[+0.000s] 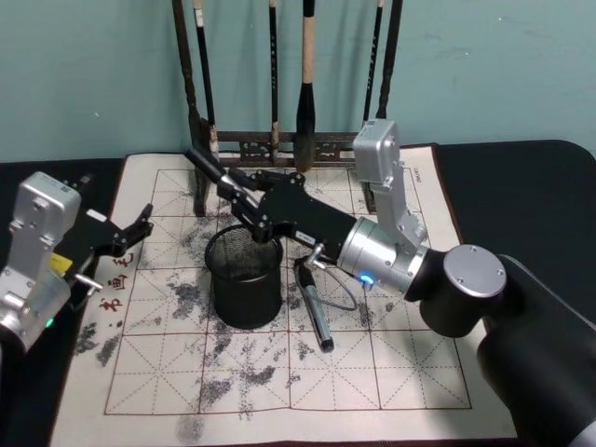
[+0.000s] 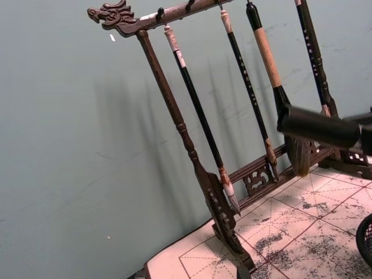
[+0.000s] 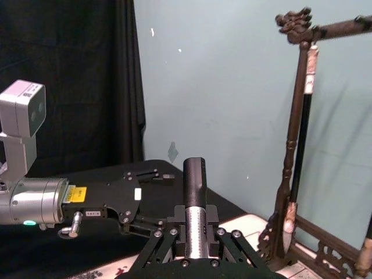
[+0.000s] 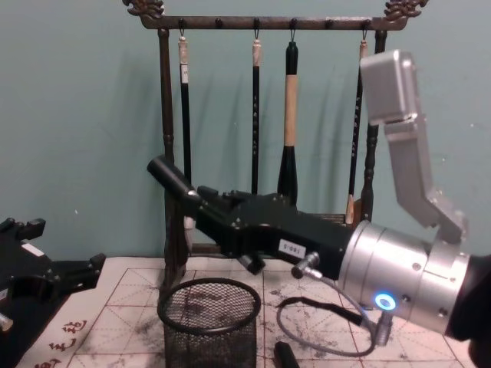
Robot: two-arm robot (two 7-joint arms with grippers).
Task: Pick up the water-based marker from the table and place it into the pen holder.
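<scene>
My right gripper (image 1: 244, 197) is shut on the water-based marker (image 1: 207, 168), a black and silver stick that juts up and back to the left. In the chest view the marker (image 4: 172, 179) is held tilted above the pen holder (image 4: 209, 318), clear of its rim. The pen holder (image 1: 244, 279) is a round black mesh cup standing on the ink-stained mat. The right wrist view shows the marker (image 3: 195, 192) clamped between the fingers (image 3: 168, 239). My left gripper (image 1: 132, 231) hangs open at the mat's left edge, holding nothing.
A dark pen (image 1: 315, 312) lies on the mat (image 1: 372, 372) just right of the holder. The tall wooden brush rack (image 1: 279, 144) with several hanging brushes stands close behind. A cable loops under my right wrist (image 1: 340, 293).
</scene>
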